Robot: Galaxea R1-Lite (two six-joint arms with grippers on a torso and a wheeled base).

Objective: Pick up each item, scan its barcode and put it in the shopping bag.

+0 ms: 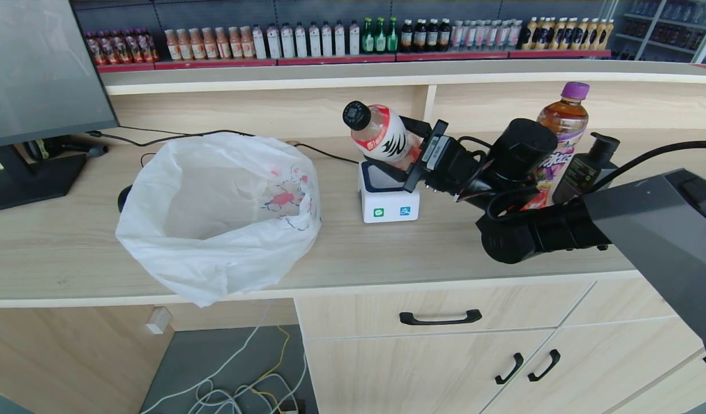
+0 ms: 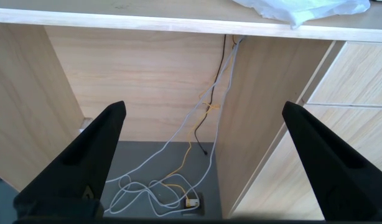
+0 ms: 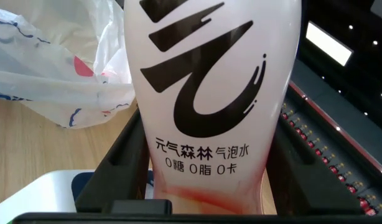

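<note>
I'm counting one white shopping bag [image 1: 215, 218] at centre left, one white scanner [image 1: 387, 207] at centre, and one dark monitor [image 1: 42, 69] in the upper left. The nearer bottles are coming to three: one black-capped bottle [image 1: 382, 135] sitting in my right pincer [image 1: 407, 158], plus one purple-capped bottle [image 1: 564, 123] and one dark pump bottle [image 1: 582, 172] at the right. I'm tallying three black drawer handles [image 1: 440, 317] at lower right. On the shelf [image 1: 330, 60] along the top I'm picking out three green bottles [image 1: 380, 35] in a long row too crowded to count.
</note>
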